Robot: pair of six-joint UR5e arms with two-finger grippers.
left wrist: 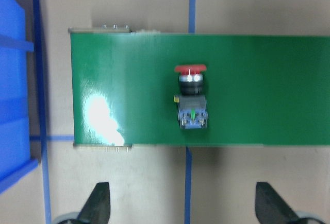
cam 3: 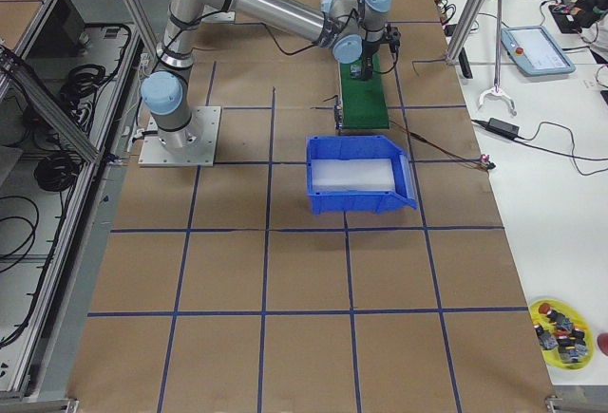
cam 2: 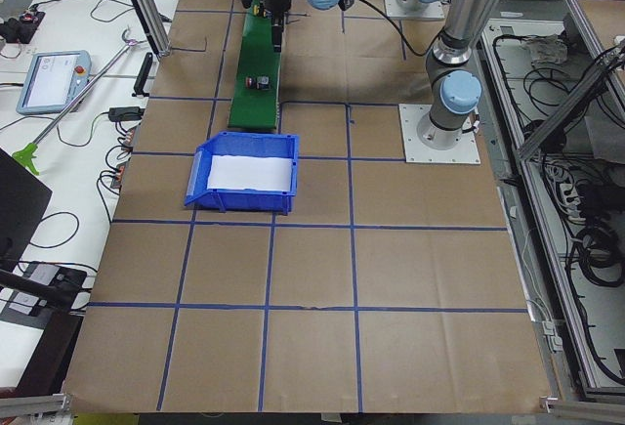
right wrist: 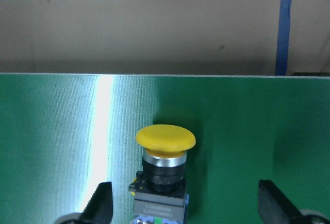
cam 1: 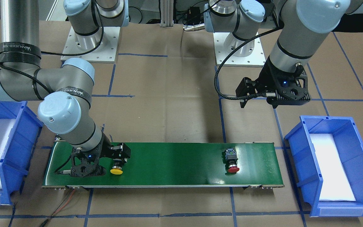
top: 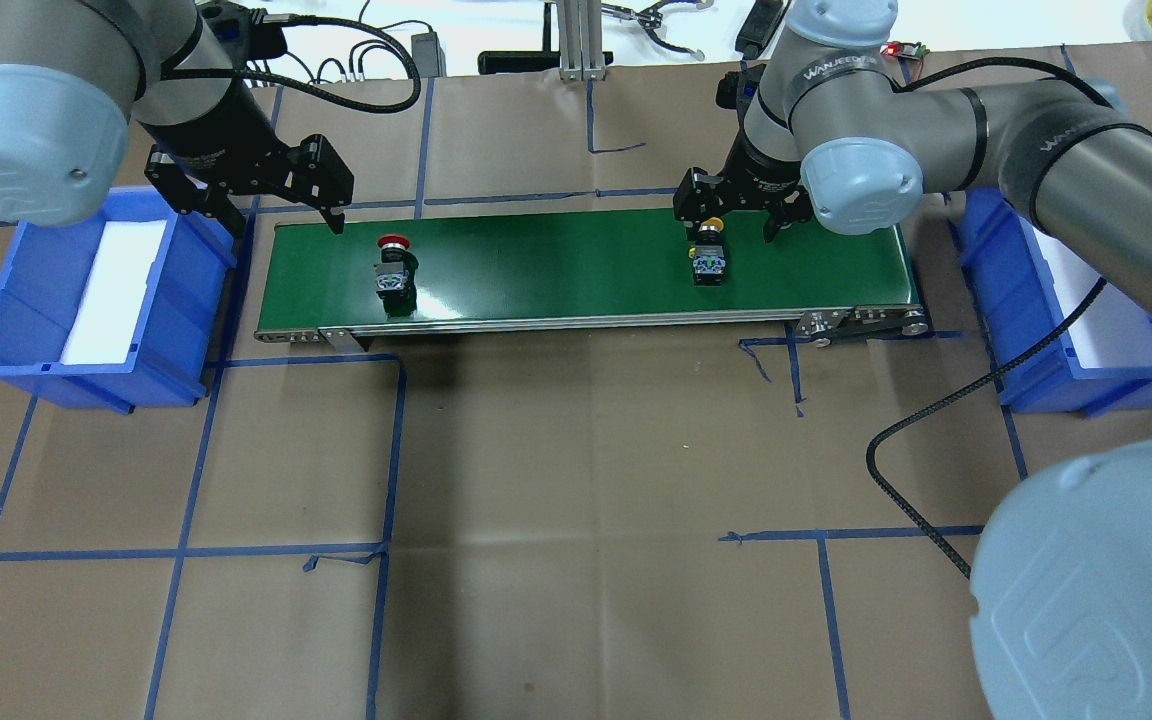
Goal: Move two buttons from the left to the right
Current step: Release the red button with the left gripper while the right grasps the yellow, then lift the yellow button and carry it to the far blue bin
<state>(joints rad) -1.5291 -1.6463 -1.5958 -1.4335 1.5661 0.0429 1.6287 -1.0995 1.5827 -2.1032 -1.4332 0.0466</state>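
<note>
A green conveyor belt lies between 2 blue bins on a brown-papered table gridded with blue tape.

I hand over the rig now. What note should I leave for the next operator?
Left gripper: open, hovering beside the green conveyor belt, near the red-capped black push-button lying on its left part.
Right gripper: open, straddling the yellow-capped black push-button on the belt's right part.
Done: neither button is in the right-hand blue plastic bin.
Left: probably grasp yellow, bin it, then red.
</note>
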